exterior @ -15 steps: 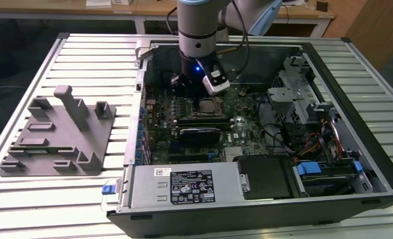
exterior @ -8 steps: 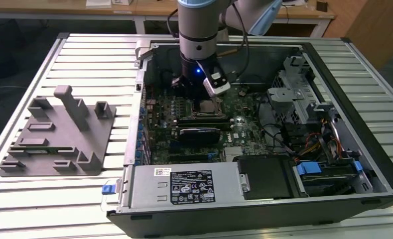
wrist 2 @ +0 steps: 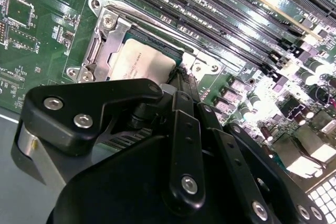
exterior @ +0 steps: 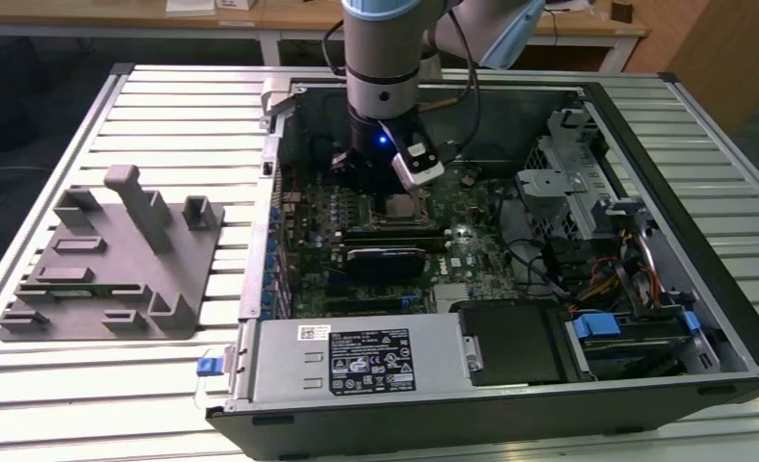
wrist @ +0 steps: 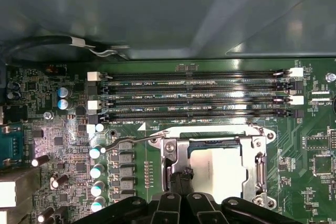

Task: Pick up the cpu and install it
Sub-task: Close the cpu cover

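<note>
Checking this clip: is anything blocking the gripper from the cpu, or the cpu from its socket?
Nothing visible does. In the first wrist view the cpu lies inside the socket's metal frame, and the gripper is right at the cpu's edge, with no cable or other part between them.

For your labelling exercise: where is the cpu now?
In both wrist views, the cpu lies inside the metal socket frame, beside the memory slots, right by the gripper.

It looks like a robotics lab: a slatted metal counter (exterior: 122, 385) carries an open computer case (exterior: 482, 416) and a grey fixture block (exterior: 97, 279).
</note>
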`<state>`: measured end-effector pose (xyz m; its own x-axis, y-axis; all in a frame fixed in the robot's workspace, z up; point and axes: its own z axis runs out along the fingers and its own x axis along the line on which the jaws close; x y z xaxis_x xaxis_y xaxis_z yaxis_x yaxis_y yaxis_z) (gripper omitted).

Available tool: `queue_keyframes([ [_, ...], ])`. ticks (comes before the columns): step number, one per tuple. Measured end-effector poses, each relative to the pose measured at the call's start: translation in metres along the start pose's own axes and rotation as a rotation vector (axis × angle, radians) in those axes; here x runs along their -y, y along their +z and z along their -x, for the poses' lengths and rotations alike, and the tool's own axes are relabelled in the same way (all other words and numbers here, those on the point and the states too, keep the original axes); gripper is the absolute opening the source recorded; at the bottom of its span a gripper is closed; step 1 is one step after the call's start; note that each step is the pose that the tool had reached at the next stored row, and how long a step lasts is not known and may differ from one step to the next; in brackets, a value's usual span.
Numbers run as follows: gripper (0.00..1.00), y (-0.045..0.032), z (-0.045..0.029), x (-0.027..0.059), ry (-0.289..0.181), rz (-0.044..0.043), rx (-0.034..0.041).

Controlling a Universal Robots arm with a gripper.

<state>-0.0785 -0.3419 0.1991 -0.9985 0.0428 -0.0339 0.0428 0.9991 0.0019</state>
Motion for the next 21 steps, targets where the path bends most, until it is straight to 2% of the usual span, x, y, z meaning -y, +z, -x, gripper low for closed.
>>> queue_keyframes([
  [17, 0.11, 0.0015, -0.0002, 0.0, 0.0, 0.0002, 0.0],
  [21, 0.11, 0.0015, -0.0025, 0.0001, 0.0, 0.0012, 0.0001],
])
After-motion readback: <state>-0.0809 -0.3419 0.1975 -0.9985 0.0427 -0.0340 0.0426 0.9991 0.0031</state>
